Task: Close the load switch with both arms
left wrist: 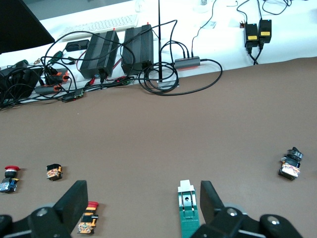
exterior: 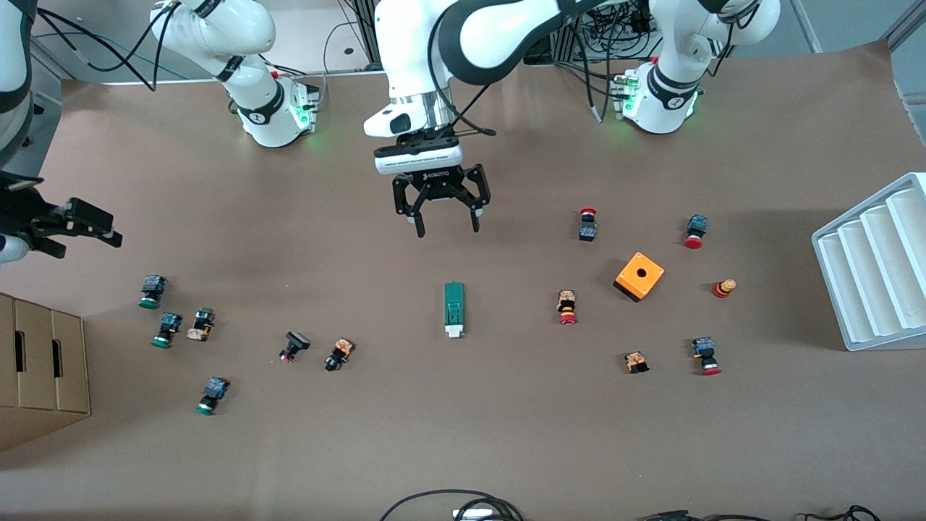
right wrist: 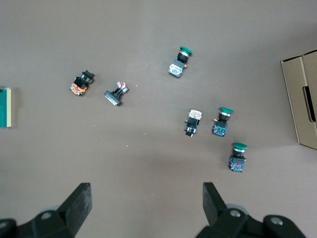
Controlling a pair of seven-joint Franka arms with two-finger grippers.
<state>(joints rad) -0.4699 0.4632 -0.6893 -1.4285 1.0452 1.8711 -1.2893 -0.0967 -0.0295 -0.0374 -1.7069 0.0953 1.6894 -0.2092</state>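
The load switch (exterior: 453,310) is a narrow green block with a white tab at the end nearer the front camera, lying flat mid-table. My left gripper (exterior: 447,230) hangs open above the table, just short of the switch's green end. In the left wrist view the load switch (left wrist: 188,210) lies beside one finger (left wrist: 212,201) of the left gripper (left wrist: 143,203), in the gap between the jaws. My right gripper (exterior: 87,242) hovers open at the right arm's end of the table, holding nothing. In the right wrist view the right gripper (right wrist: 146,201) is over bare table and the load switch (right wrist: 5,106) shows at the picture's edge.
Green-capped buttons (exterior: 152,291) lie scattered toward the right arm's end beside a cardboard box (exterior: 40,369). Red-capped buttons (exterior: 567,307), an orange box with a hole (exterior: 639,276) and a white stepped rack (exterior: 875,268) sit toward the left arm's end. Cables (exterior: 463,506) lie at the front edge.
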